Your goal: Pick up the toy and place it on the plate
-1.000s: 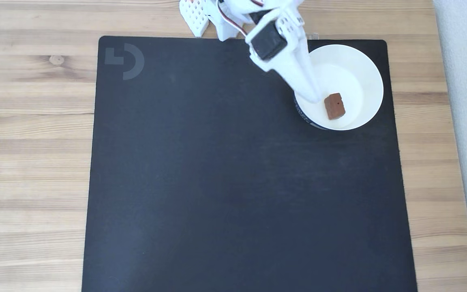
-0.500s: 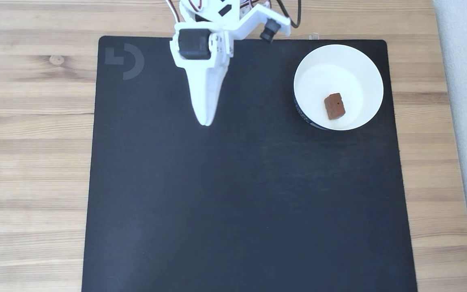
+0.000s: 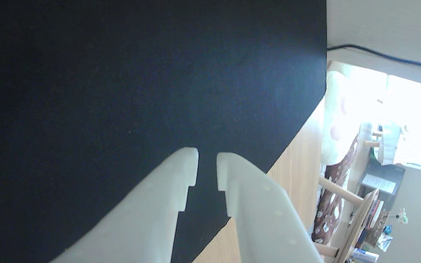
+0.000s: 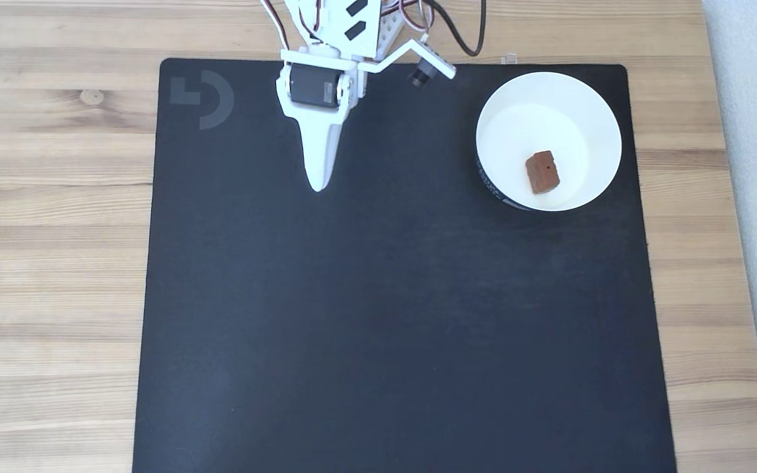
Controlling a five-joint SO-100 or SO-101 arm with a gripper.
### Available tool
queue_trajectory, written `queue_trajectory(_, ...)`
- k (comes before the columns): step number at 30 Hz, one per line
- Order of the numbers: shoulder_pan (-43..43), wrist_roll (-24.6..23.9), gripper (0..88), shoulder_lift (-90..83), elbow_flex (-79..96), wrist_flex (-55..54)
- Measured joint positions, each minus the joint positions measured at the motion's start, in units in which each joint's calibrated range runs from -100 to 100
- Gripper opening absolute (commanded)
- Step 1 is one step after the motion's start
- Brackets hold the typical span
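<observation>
Already the toy (image 4: pixel 542 172), a small reddish-brown block, lies inside the plate (image 4: pixel 589 105), a white high-sided bowl. In the fixed view both sit well apart from the claw (image 4: pixel 317 187), off to its right at about the level of its tips. The claw hangs over bare black mat (image 4: pixel 378 315), pointing toward the bottom of the picture, with nothing between its fingers.

In the wrist view the claw (image 3: pixel 207 160) shows two pale fingers with a narrow strip of dark mat visible between them: the jaws stand slightly parted, close to shut, and hold nothing. Past the mat's edge, to the right of the claw in this view, runs the wooden table (image 3: pixel 298 160).

Judging from how things lie, the placing step looks finished, since the toy rests flat on the floor of the plate, nearer its lower side. What remains seems to be only bringing the arm to rest; that calls for no grasp, just a move that keeps clear of the plate.
</observation>
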Motion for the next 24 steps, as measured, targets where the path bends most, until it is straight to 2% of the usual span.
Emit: queue_trajectory(24,0.3,0.0,2.6,0.0,0.0,4.0)
